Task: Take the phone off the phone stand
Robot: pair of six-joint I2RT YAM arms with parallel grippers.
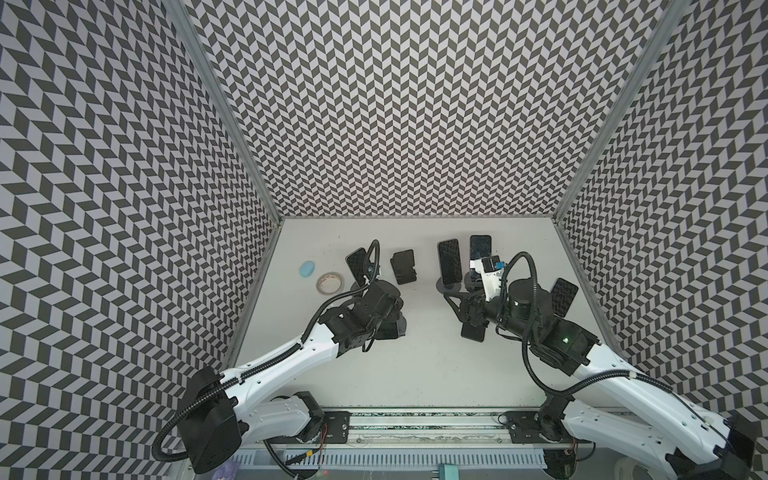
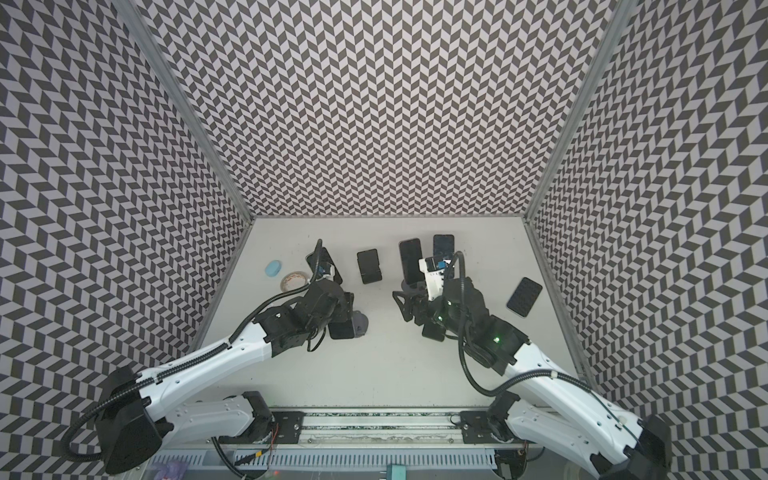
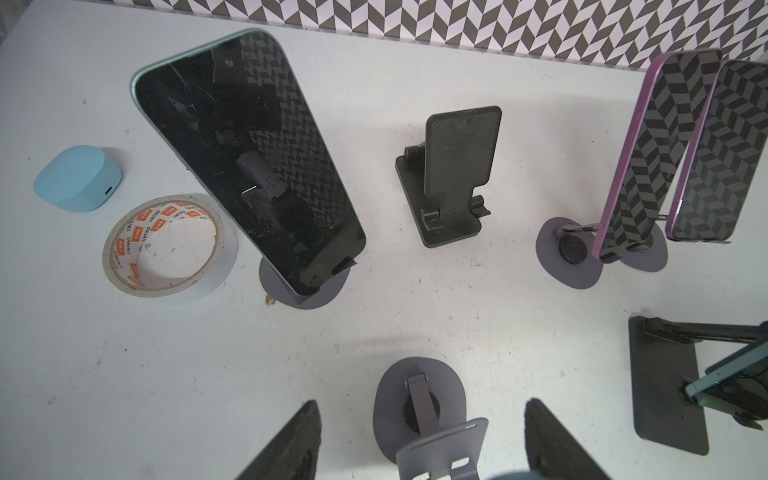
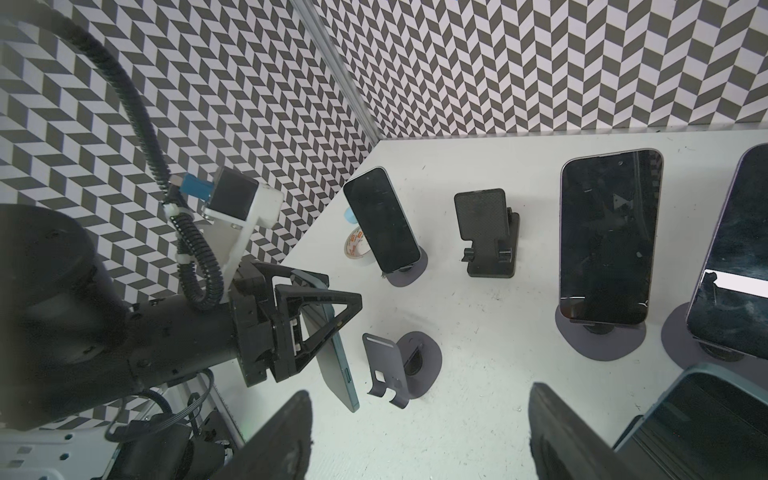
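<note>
My left gripper (image 4: pixel 332 291) is shut on a teal phone (image 4: pixel 336 365), one black triangular finger on each long side edge. The phone hangs tilted, off and just beside an empty grey phone stand (image 4: pixel 399 365), its lower corner close to the table. In the left wrist view that stand (image 3: pixel 419 411) lies between the gripper's (image 3: pixel 422 402) wide-set fingers. My right gripper (image 4: pixel 419 390) is open with only bare table between its fingers. Another teal phone (image 4: pixel 706 424) on a black stand (image 3: pixel 665 382) sits just outside one finger. In a top view the right gripper (image 1: pixel 459 311) is right of centre.
A phone on a grey stand (image 3: pixel 249 158) stands at the left, next to a tape roll (image 3: pixel 166 245) and a blue case (image 3: pixel 79 178). An empty black stand (image 3: pixel 453 174) is mid-back, two purple phones (image 3: pixel 656 153) are back right, and a flat phone (image 1: pixel 563 297) lies by the right wall.
</note>
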